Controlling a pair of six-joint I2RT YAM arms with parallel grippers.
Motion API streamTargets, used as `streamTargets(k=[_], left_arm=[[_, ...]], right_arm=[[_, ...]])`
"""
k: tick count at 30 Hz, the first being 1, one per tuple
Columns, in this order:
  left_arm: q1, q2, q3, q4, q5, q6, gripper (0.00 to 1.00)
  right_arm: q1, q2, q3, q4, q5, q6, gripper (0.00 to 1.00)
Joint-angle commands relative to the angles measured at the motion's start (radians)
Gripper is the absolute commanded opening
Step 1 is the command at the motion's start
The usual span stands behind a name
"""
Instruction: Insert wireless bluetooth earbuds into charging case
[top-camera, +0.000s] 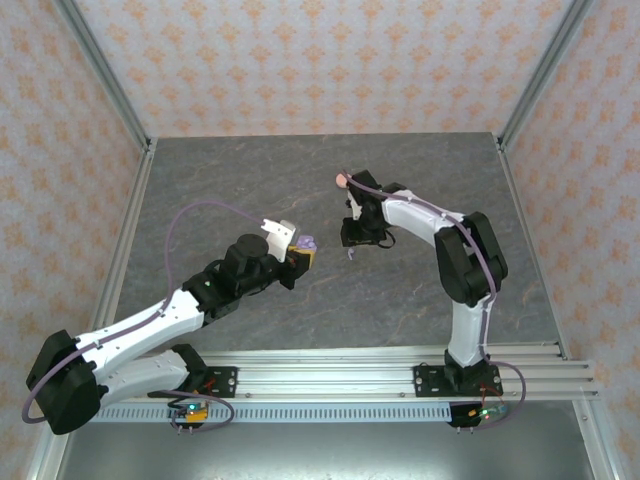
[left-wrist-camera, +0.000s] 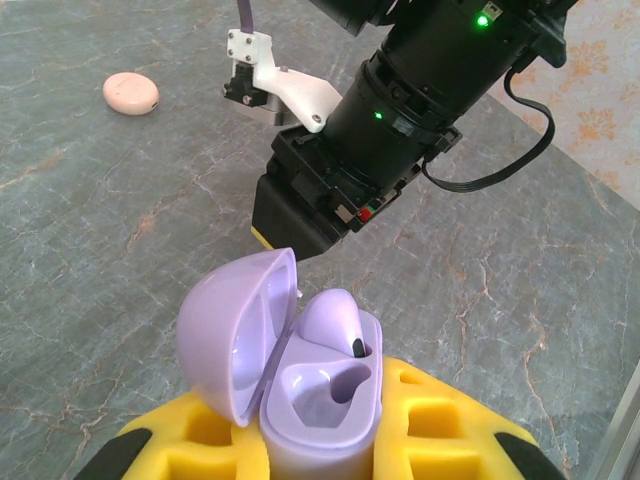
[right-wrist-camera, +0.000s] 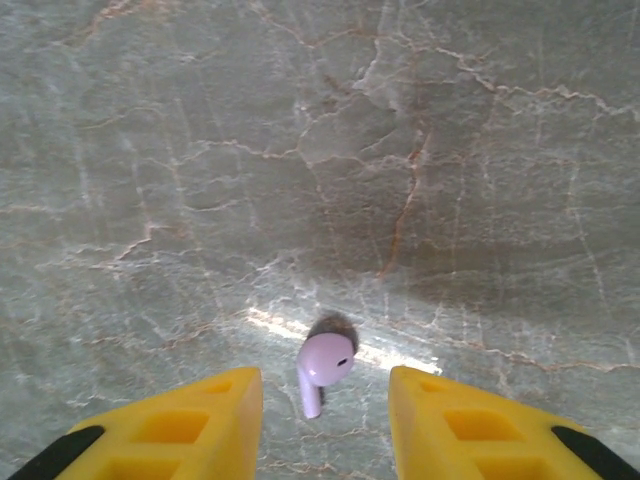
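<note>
My left gripper (top-camera: 300, 252) (left-wrist-camera: 320, 440) is shut on the base of a lilac charging case (top-camera: 306, 243) (left-wrist-camera: 320, 400), clamped between its yellow pads (left-wrist-camera: 450, 420). The case's lid (left-wrist-camera: 235, 335) stands open to the left. One lilac earbud (left-wrist-camera: 335, 320) sits in the far socket, and the near socket is empty. My right gripper (top-camera: 352, 240) (right-wrist-camera: 322, 400) hangs open over the table just right of the case. A second lilac earbud (right-wrist-camera: 325, 362) lies on the table between the right gripper's spread yellow fingers (right-wrist-camera: 200, 425), touching neither.
A closed salmon-pink case (top-camera: 342, 180) (left-wrist-camera: 131, 93) lies on the grey marbled table (top-camera: 250, 180) behind the right arm. Patterned walls enclose the table on three sides. The right wrist's black housing (left-wrist-camera: 400, 110) hangs close beyond the held case.
</note>
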Motion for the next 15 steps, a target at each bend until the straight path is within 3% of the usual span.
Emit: streamTargets(k=[1,15], left_arm=[[0.001,-0.004,-0.004,0.029,-0.006,0.016,0.01],[0.001,-0.006,-0.004,0.023,-0.009,0.018,0.01]], right_arm=[[0.019,0.038,0.049,-0.072,0.077,-0.001,0.39],[0.051,0.089,0.098,-0.103,0.103,0.007,0.38]])
